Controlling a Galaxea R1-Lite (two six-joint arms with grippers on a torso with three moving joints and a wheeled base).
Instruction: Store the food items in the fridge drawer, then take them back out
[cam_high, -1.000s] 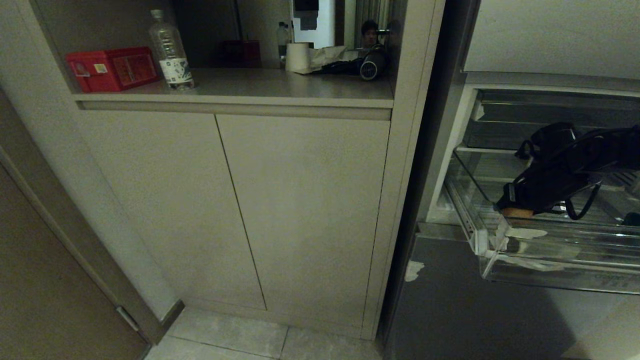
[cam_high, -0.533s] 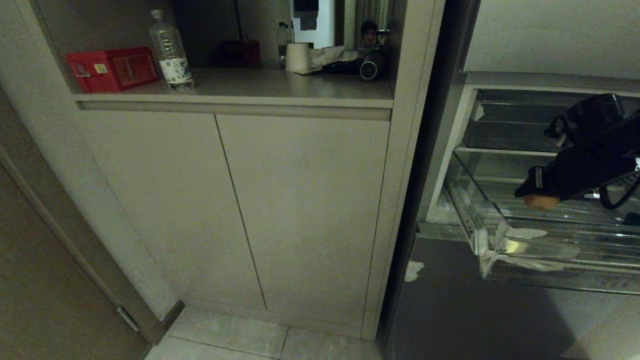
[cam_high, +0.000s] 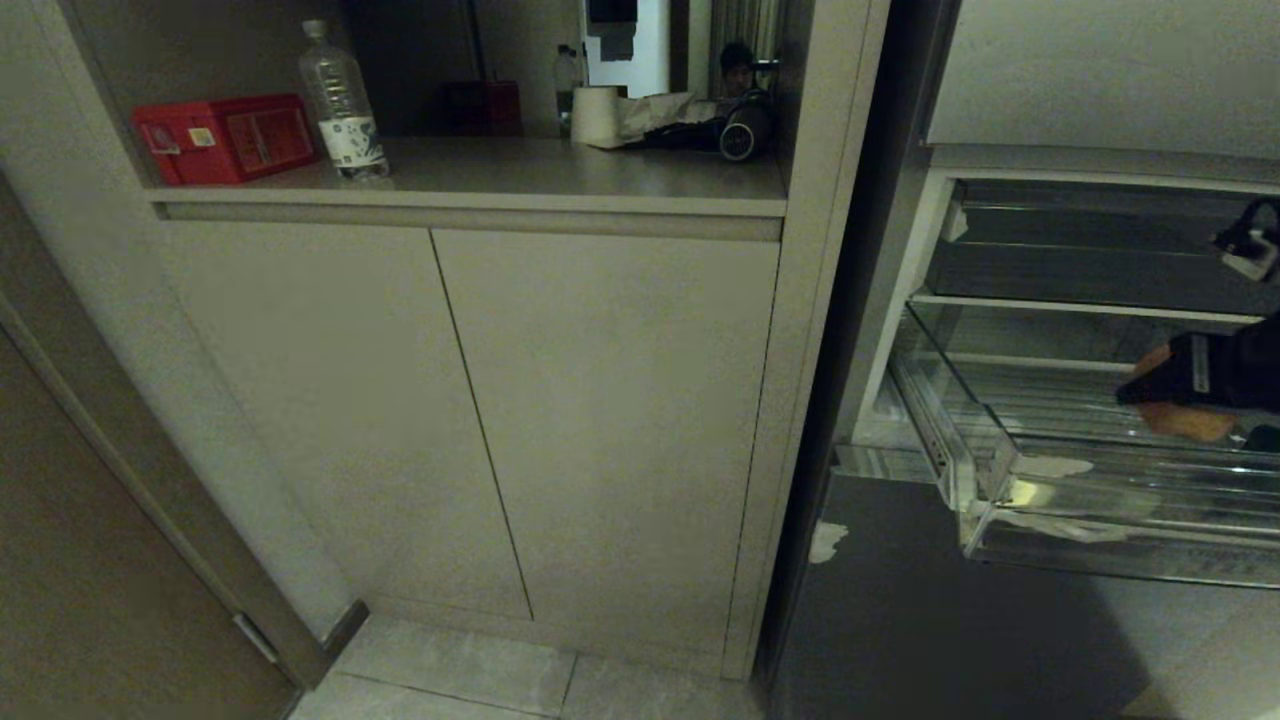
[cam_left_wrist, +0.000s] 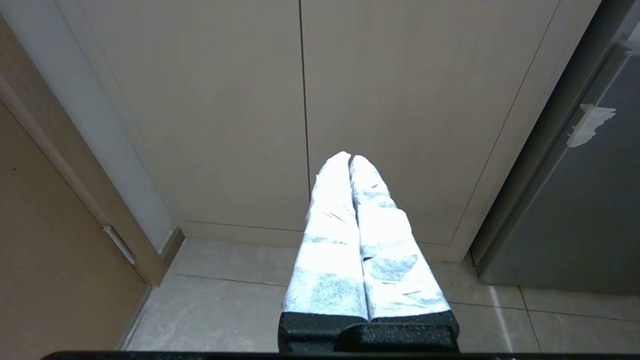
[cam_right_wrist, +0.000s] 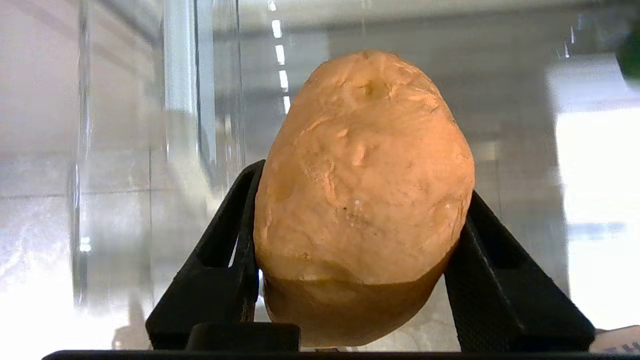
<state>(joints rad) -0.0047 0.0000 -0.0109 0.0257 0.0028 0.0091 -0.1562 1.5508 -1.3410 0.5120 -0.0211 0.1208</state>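
My right gripper (cam_high: 1160, 392) hangs over the open clear fridge drawer (cam_high: 975, 470) at the right edge of the head view. It is shut on a tan, potato-like food item (cam_right_wrist: 365, 190); the black fingers (cam_right_wrist: 235, 235) press both of its sides. That lump (cam_high: 1188, 422) shows above the drawer's ribbed floor. A small dark green food item (cam_high: 1266, 437) lies in the drawer at the frame's edge, beside the gripper. My left gripper (cam_left_wrist: 349, 159) is parked low with its white-wrapped fingers shut and empty, facing the cabinet doors.
A beige two-door cabinet (cam_high: 480, 420) stands left of the fridge. Its shelf holds a red box (cam_high: 225, 137), a water bottle (cam_high: 342, 100) and a paper roll (cam_high: 597, 115). A grey steel door panel (cam_high: 900, 600) sits under the drawer. A wooden door (cam_high: 90, 560) is at far left.
My right gripper has carried the tan food item from the drawer's front left corner to the right and slightly upward. Most of the arm has left the head view.
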